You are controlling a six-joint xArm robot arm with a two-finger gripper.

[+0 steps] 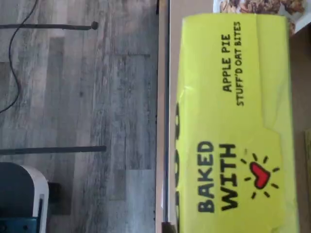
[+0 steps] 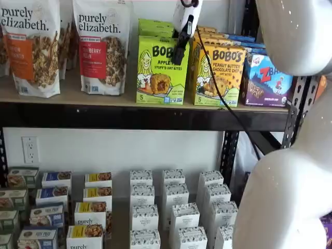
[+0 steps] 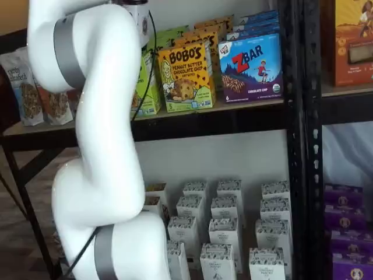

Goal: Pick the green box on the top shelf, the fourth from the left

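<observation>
The green box (image 2: 161, 70) stands upright on the top shelf (image 2: 104, 116), with more green cartons behind it. In a shelf view my gripper (image 2: 180, 52) hangs from its white body in front of the box's upper right corner; the black fingers show side-on with no plain gap, so I cannot tell their state. The wrist view looks down on the box's lime-green lid (image 1: 233, 126), which reads "Apple Pie Stuff'd Oat Bites" and "Baked with". In a shelf view only a strip of the green box (image 3: 147, 87) shows behind my arm, and the gripper is hidden there.
A yellow-orange Bobo's peanut butter box (image 2: 218, 72) stands right beside the green box, then a blue Zbar box (image 2: 267, 80). Two Purely Elizabeth bags (image 2: 101, 46) stand on its other side. White cartons (image 2: 171, 207) fill the lower shelf. Grey plank floor (image 1: 77, 116) lies beyond the shelf edge.
</observation>
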